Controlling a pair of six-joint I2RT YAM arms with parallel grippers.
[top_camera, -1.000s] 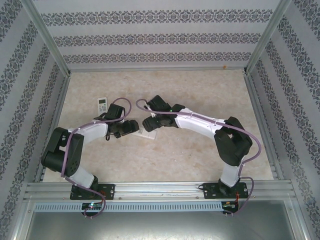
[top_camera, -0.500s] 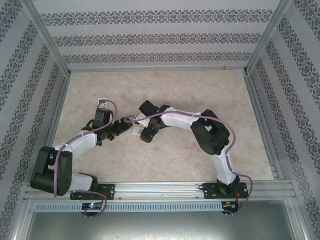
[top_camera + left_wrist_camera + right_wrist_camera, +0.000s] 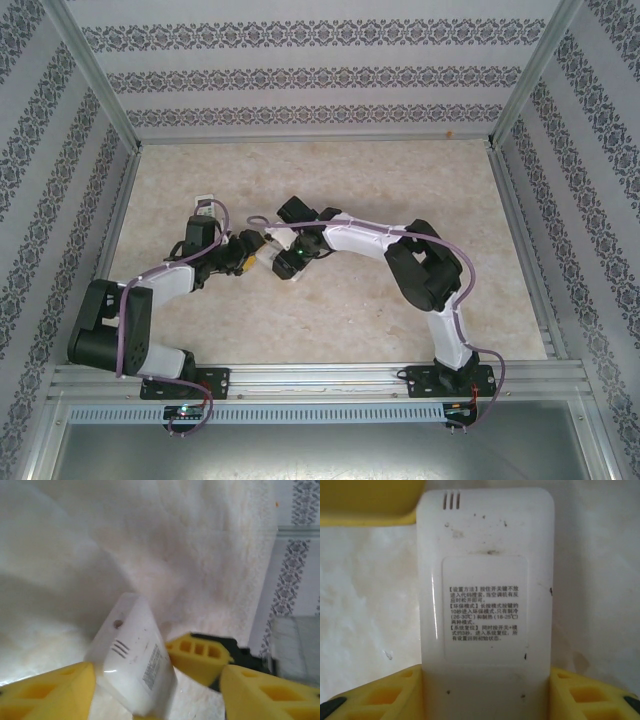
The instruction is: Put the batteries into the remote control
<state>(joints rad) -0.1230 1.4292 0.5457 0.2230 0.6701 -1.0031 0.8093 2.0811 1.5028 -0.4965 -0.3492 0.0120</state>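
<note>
Remote control (image 3: 487,605) back-up, centre-left in top view, clamped in right gripper (image 3: 487,687). Left gripper (image 3: 157,682) part-open, one finger against it. Compartment looks unopened, so loading probably not begun.

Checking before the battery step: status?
Right gripper clamped on white remote, label side toward its camera. Left gripper open, straddling the remote's far end. Second remote lies far left, out of the way.

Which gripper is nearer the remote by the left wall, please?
Left. The left gripper is just right of that remote; the right gripper, farther right, grips the second remote.
</note>
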